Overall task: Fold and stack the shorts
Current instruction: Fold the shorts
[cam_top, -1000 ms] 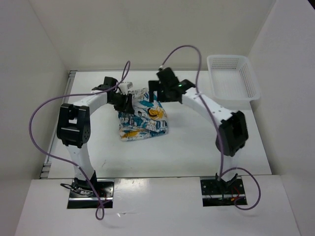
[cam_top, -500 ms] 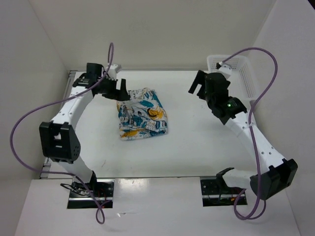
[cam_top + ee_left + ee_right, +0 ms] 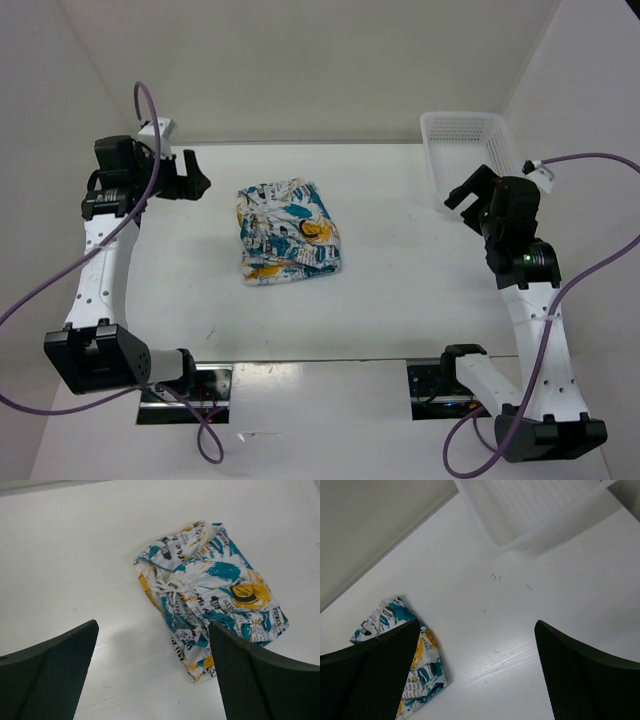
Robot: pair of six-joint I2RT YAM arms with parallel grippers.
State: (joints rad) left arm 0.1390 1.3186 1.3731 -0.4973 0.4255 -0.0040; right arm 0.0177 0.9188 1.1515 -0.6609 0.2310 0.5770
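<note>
The shorts (image 3: 288, 232) lie folded into a compact bundle on the white table, left of centre. They also show in the left wrist view (image 3: 210, 600) and at the lower left of the right wrist view (image 3: 402, 665). My left gripper (image 3: 193, 180) is open and empty, raised at the far left, well clear of the shorts. My right gripper (image 3: 462, 193) is open and empty, raised at the right near the basket. In both wrist views the jaws stand wide apart with nothing between them.
A white plastic mesh basket (image 3: 470, 155) stands at the back right corner, also seen in the right wrist view (image 3: 530, 510). White walls close the table on the left, back and right. Purple cables loop from both arms.
Both grippers have pulled away from the shorts, the left arm swinging out to the far left, the right arm out to the right by the basket. The shorts stay put.
</note>
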